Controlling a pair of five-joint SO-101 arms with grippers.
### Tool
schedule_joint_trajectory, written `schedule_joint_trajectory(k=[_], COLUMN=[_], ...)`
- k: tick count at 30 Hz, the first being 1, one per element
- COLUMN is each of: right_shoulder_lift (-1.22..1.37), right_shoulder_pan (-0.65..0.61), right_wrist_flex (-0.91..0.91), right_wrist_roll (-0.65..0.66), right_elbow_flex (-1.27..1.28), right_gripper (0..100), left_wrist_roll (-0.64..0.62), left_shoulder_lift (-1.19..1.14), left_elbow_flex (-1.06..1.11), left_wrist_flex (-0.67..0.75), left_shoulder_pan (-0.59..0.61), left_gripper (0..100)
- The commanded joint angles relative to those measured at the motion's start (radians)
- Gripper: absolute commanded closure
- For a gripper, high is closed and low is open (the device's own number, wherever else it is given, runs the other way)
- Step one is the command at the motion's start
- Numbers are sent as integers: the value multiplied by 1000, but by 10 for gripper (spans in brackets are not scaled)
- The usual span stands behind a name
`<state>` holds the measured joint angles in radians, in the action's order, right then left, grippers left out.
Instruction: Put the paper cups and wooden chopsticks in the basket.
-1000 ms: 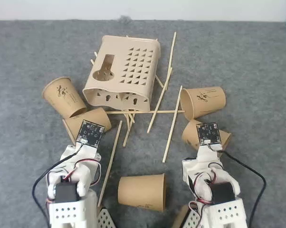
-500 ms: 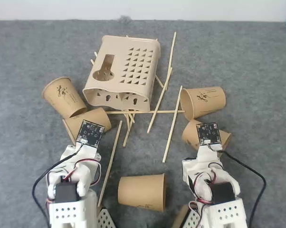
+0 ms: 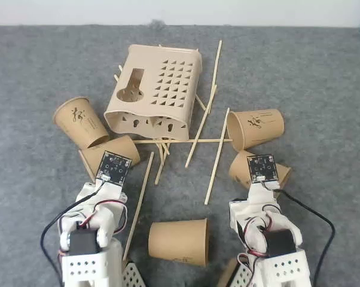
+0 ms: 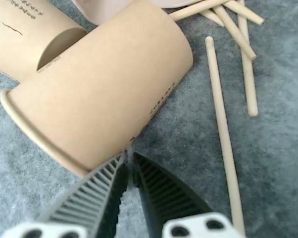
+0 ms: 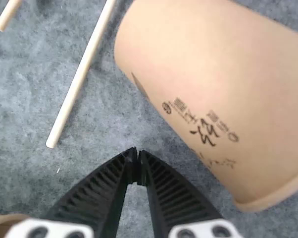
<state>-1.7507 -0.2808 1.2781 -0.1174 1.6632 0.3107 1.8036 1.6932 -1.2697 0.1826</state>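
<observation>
Paper cup (image 4: 99, 84) lies just beyond left gripper (image 4: 128, 161), fingers pinched together, empty. Right gripper (image 5: 137, 157) same, beside a 2nd cup (image 5: 213, 94); arms tucked near.

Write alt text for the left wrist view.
The left gripper, shut and empty, has its tips right by a paper cup lying on its side on the grey mat. A second cup lies beside it, and wooden chopsticks lie alongside.
</observation>
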Motion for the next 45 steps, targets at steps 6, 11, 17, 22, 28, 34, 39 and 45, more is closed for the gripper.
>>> schedule_joint_trajectory(k=[6,11,17,22,28,34,39,45], right_shoulder_lift=[-2,-2,-2,-2,-2,-2,-2,-2], right_shoulder_pan=[12,12,12,-2,-2,-114,-255,-272], right_wrist_flex=[4,4,4,4,4,-18,-4,2], right_wrist_roll=[18,18,18,18,18,21,23,25], right_elbow_flex=[11,11,11,11,11,15,14,-15], right_gripper=[991,991,991,991,990,991,989,989], left_wrist_roll=[8,8,3,3,2,2,5,-15], left_shoulder_lift=[14,14,14,15,17,17,17,12], left_elbow_flex=[-8,-8,-8,-8,-38,-102,-102,-156], left_wrist_flex=[-3,-3,-3,-3,0,29,172,284], left_shoulder_pan=[0,0,-3,-3,3,-3,3,-3], left_gripper=[987,987,987,987,987,985,985,985])
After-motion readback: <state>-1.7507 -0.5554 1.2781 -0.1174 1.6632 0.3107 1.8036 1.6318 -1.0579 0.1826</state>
